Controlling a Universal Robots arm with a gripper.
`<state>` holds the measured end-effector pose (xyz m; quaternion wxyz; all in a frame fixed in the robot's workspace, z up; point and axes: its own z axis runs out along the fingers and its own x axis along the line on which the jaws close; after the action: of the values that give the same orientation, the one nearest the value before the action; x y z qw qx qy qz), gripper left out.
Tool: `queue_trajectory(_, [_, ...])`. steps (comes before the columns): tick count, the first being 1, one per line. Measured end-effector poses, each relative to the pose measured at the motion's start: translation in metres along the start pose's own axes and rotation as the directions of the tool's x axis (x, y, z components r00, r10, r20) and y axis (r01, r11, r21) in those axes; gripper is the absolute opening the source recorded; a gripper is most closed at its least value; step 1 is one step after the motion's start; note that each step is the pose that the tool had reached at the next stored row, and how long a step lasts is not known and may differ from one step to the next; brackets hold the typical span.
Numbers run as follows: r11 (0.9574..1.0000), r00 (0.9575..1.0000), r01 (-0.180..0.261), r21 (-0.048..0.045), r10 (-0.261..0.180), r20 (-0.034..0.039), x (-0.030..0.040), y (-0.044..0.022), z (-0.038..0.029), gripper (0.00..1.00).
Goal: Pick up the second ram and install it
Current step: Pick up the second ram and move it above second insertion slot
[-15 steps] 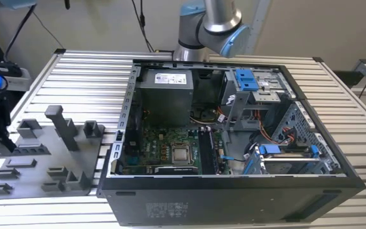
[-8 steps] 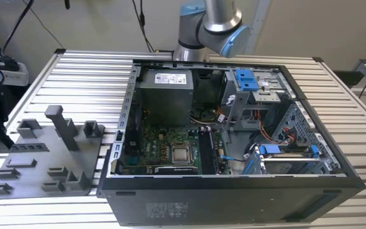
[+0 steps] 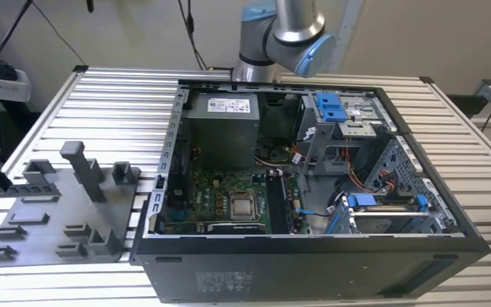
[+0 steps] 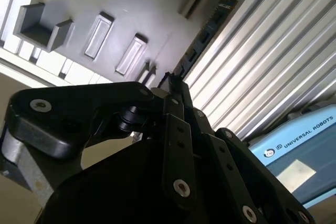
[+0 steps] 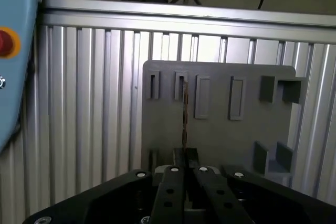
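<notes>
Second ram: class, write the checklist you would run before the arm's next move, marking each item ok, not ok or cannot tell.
1. The second ram is clamped in the gripper, seen edge-on in the first wrist view: ok.
2. The ram hangs clear of the slots in the fixture plate: cannot tell.
3. The computer case lies open: ok.
4. The motherboard is exposed inside the case: ok.
5. The motherboard has a free memory slot: cannot tell.
</notes>
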<state>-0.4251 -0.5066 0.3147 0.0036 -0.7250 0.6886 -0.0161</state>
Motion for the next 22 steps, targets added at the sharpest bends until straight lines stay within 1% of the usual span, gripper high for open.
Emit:
queue_trajectory(3, [1.0000,1.0000,0.000,0.0005,0.000,0.0001,0.0001,-0.0002,-0.0100,0.13])
queue_trajectory(4, [1.0000,1.0000,0.000,0.0004,0.000,0.0000,0.0002,-0.0003,-0.0143,0.13])
queue_trajectory(22, [1.0000,1.0000,0.000,0.0004,0.000,0.0000,0.0017,-0.0026,-0.0962,0.13])
